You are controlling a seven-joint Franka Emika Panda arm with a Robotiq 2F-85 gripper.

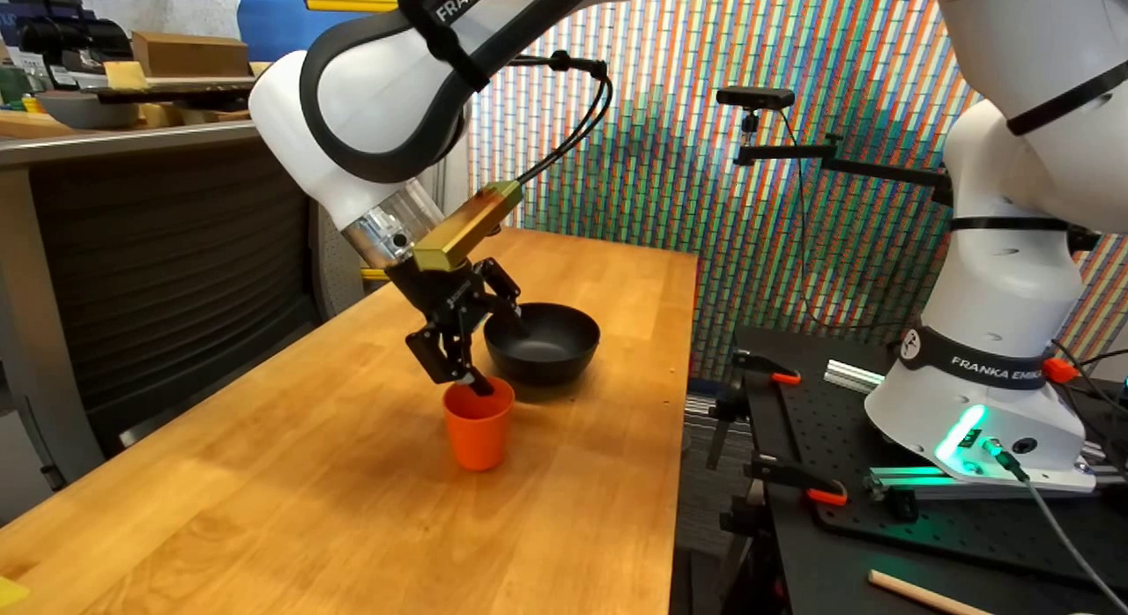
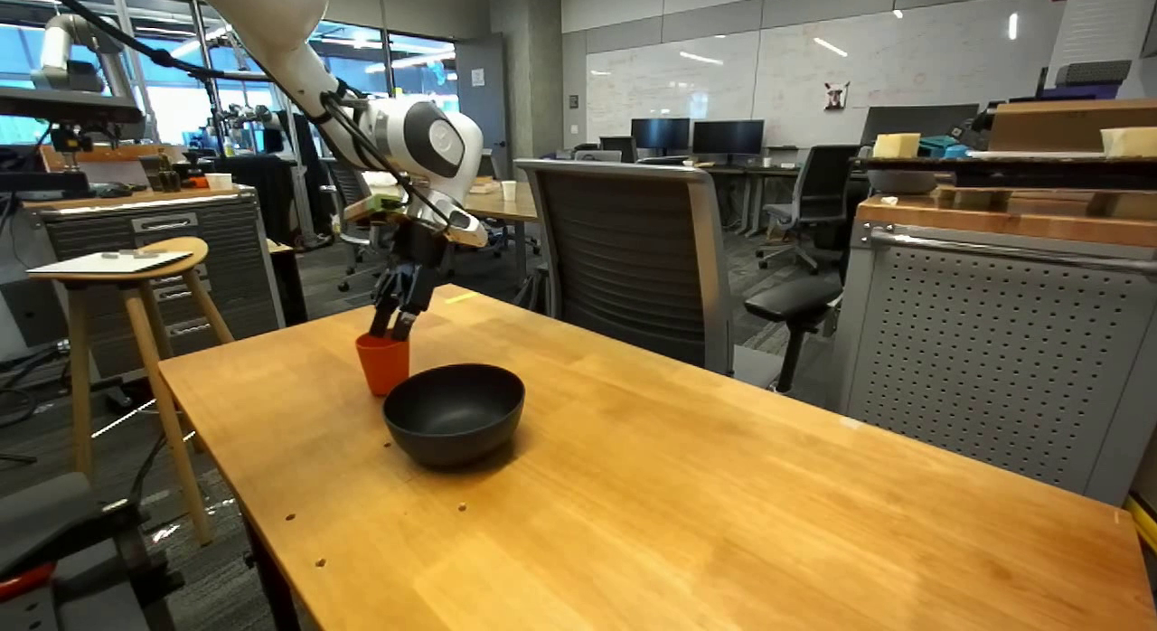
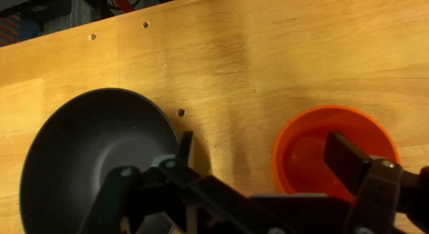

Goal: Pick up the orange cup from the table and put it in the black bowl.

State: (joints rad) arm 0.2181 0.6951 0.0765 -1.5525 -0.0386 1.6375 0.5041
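The orange cup [image 1: 478, 434] stands upright on the wooden table [image 1: 352, 509], close beside the black bowl [image 1: 548, 368]. The cup [image 2: 383, 371] and bowl [image 2: 455, 446] also show in an exterior view from the far side. My gripper [image 1: 499, 354] is tilted down over them with fingers spread and nothing between them. In the wrist view the gripper [image 3: 264, 145] has one finger over the mouth of the cup [image 3: 303, 157], and the tip looks inside or just above the rim. The other finger is at the rim of the bowl [image 3: 83, 133]. The gripper hides the lower part of both.
An office chair [image 2: 624, 260] stands against one long side of the table. A wooden stool [image 2: 149, 260] stands off the table's end. The arm's base [image 1: 978, 403] is on a black bench across a gap from the table. A grey cabinet [image 2: 1003, 342] is behind the stool.
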